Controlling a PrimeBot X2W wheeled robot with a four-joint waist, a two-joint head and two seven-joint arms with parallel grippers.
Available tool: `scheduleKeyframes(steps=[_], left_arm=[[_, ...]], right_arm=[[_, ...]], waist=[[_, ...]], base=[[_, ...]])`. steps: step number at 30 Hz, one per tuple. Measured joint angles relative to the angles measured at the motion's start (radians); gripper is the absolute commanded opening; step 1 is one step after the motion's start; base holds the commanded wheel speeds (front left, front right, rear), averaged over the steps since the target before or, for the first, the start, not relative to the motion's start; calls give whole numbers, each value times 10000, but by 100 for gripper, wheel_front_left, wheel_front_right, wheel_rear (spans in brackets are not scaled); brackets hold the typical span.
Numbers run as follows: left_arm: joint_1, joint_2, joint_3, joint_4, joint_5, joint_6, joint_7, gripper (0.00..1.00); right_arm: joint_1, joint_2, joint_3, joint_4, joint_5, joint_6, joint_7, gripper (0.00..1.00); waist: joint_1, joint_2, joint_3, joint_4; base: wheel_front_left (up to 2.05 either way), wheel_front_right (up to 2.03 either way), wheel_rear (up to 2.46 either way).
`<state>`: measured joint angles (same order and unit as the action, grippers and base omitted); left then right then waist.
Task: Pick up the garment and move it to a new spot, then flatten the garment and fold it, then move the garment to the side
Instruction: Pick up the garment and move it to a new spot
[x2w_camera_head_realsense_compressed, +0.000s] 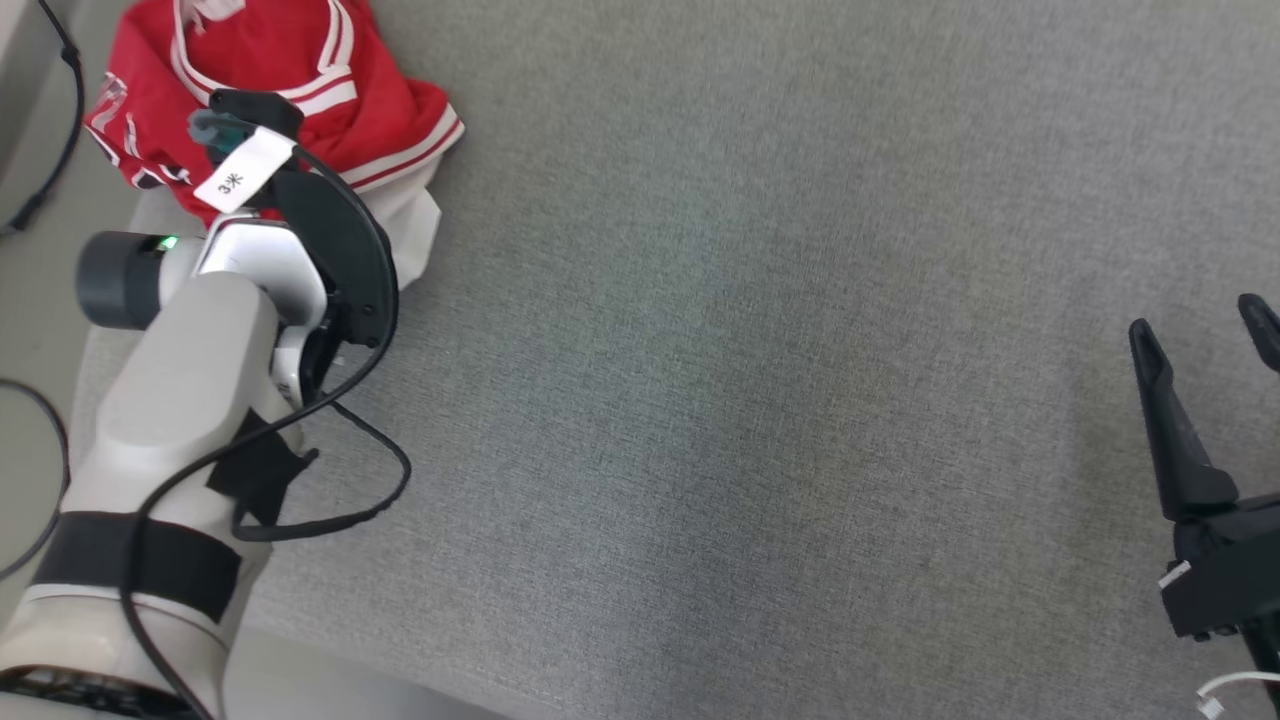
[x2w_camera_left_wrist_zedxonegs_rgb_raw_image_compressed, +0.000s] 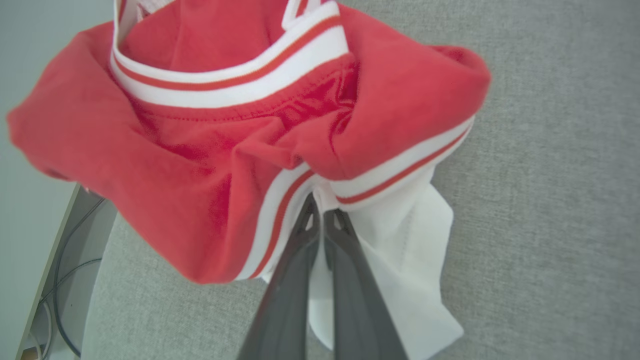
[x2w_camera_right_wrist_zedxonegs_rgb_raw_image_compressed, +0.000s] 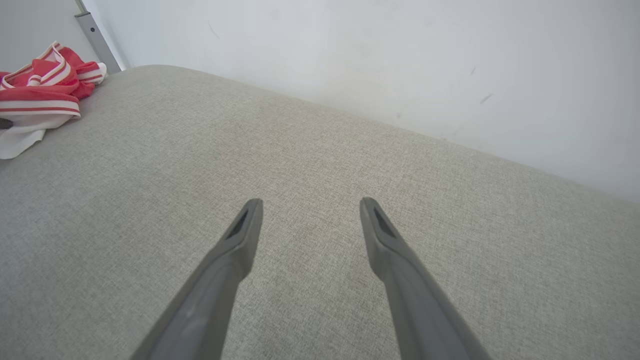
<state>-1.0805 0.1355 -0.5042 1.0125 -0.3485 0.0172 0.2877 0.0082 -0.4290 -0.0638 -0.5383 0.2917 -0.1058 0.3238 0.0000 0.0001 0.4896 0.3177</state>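
The red garment (x2w_camera_head_realsense_compressed: 370, 110) with white-striped trim lies bunched at eleven o'clock on the grey fabric surface (x2w_camera_head_realsense_compressed: 750, 400), near its rounded corner. The left gripper (x2w_camera_left_wrist_zedxonegs_rgb_raw_image_compressed: 322, 212) is clenched on the garment's striped hem (a white flap hangs beside the fingers). The right gripper (x2w_camera_right_wrist_zedxonegs_rgb_raw_image_compressed: 311, 205), at four o'clock, stands released above bare fabric, well apart from the garment.

You see the garment (x2w_camera_left_wrist_zedxonegs_rgb_raw_image_compressed: 200, 150) in matt red cloth with white trim, the cushion (x2w_camera_head_realsense_compressed: 760, 380) in coarse grey weave, the right gripper (x2w_camera_right_wrist_zedxonegs_rgb_raw_image_compressed: 311, 201) in smooth matt dark plastic.
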Motion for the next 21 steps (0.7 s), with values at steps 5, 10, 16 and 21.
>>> scheduleKeyframes(steps=[5, 10, 16, 21], left_arm=[[32, -353, 36, 278, -84, -105, -328, 0], [105, -497, 82, 430, -349, -274, -796, 0], [105, -579, -35, 372, -299, -443, -1352, 0], [88, -725, -334, -21, -161, -629, -1822, 0]], right_arm=[[-308, 337, 301, 589, 167, -2, -249, 100], [-451, 740, 391, 1300, 426, -10, -621, 100], [-632, 1285, 579, 2084, 717, -12, -1172, 100], [-559, 1578, 571, 2721, 819, -12, -1616, 100]], waist=[[0, 0, -436, 31], [-1, 0, -1011, 61], [-2, -1, -1816, 60], [-2, -1, -2517, -15]], base=[[0, 0, 0], [0, 0, 0], [0, 0, 0], [0, 0, 0]])
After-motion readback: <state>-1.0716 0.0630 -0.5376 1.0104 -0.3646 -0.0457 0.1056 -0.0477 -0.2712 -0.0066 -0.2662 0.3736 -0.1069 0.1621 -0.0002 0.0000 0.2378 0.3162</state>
